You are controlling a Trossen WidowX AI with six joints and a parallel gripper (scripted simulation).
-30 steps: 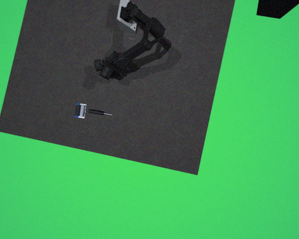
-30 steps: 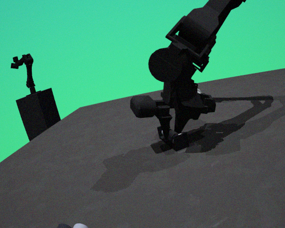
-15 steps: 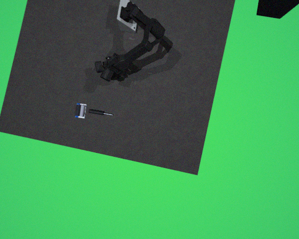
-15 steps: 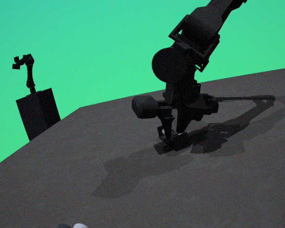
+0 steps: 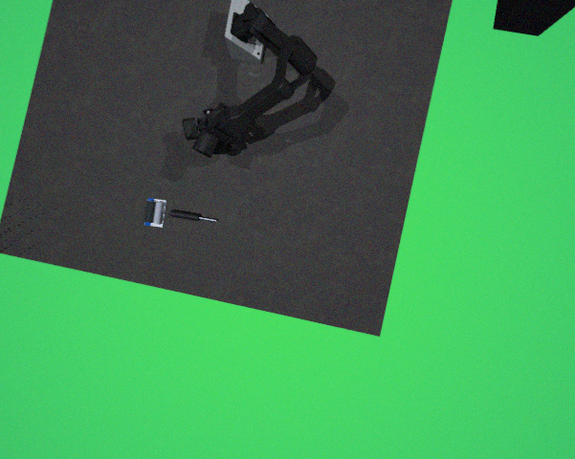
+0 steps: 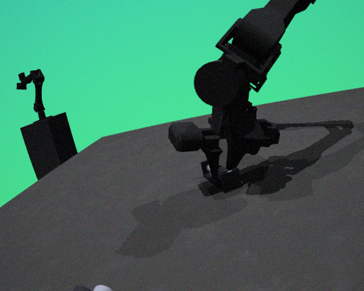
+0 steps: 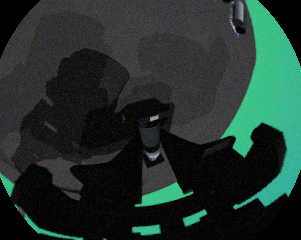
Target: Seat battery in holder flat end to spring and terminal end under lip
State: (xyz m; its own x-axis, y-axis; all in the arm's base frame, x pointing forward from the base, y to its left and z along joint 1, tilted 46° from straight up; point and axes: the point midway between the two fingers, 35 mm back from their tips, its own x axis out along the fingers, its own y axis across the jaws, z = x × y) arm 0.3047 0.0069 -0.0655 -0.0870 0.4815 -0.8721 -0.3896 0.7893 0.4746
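Under dark boxy holder [image 6: 230,180] [image 7: 150,107], mottled grey desk [image 5: 277,256] [image 6: 112,188] [image 7: 20,50]. At holder, between black tapering claw [image 6: 225,174] [image 7: 149,134], grey cylindrical battery [image 7: 150,136]; cannot tell if clamped or released. Seating obscured.

The top view hides the dark metal gripper's fingertips beneath the arm; the exterior view cuts off a pale rounded object [image 6: 103,287], perhaps cylindrical.

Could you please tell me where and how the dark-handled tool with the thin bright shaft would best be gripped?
I'd take the tool by the middle of its handle, from above, with one finger along each long side. It lies lengthwise, the handle is thicker than the shaft, and the handle's end sits close to the blue-and-white bracket.
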